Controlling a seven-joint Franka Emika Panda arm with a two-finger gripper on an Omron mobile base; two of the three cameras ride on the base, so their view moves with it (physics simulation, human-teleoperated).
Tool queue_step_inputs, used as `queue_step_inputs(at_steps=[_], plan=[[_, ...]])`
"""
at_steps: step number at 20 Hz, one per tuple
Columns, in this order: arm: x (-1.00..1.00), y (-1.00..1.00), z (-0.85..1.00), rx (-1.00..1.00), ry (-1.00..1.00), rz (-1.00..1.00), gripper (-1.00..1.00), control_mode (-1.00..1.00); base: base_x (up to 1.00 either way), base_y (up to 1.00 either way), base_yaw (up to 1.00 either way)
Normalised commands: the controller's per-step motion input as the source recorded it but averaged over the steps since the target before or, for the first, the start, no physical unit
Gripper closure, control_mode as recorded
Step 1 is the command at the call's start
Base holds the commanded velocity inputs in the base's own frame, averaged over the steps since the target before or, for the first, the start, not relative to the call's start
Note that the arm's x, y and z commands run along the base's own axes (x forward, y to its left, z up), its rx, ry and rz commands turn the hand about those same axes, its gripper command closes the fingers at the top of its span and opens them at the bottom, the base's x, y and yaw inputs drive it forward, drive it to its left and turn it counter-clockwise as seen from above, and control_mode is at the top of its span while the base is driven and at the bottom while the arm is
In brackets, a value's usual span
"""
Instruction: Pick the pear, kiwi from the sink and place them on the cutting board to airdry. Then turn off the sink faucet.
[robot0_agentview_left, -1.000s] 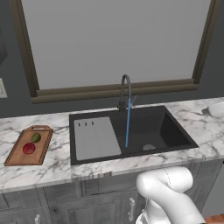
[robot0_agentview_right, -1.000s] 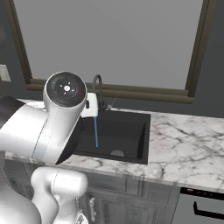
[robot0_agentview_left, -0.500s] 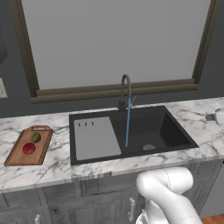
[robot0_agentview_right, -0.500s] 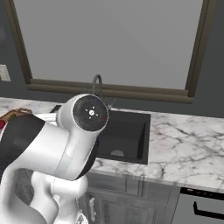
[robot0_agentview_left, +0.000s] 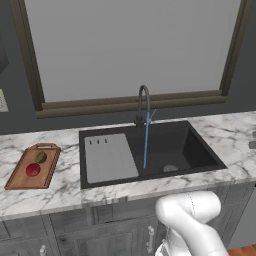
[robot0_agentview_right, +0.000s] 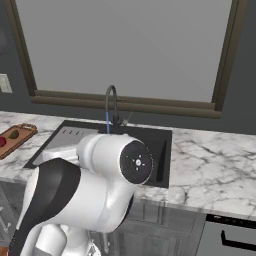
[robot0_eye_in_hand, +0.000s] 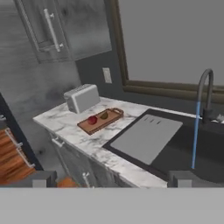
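Since the earlier frames the arm's large white joint has swung lower and to the right in the right base view, uncovering the sink faucet (robot0_agentview_right: 112, 105). The gripper (robot0_eye_in_hand: 109, 178) stands at full width, empty, well above the counter (robot0_agentview_left: 65, 182). The pear (robot0_agentview_left: 33, 169) and the kiwi (robot0_agentview_left: 41, 157) lie side by side on the cutting board (robot0_agentview_left: 20, 175), left of the sink (robot0_agentview_left: 200, 152). A blue water stream (robot0_agentview_left: 146, 145) runs from the spout into the basin. A toaster (robot0_eye_in_hand: 82, 97) stands beyond the board
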Motion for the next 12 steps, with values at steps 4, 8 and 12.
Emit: queue_step_inputs(at_steps=[4,8,12], plan=[[0.20,0.00,-0.29,0.07,-0.20,0.04,-1.00,-1.00,0.00,0.00,0.00],[0.33,0.00,-0.15,0.05,-0.17,0.00,-1.00,-1.00,0.00,0.00,0.00],[0.14,0.00,0.00,0.01,-0.08,0.00,-1.00,-1.00,0.00,0.00,0.00]])
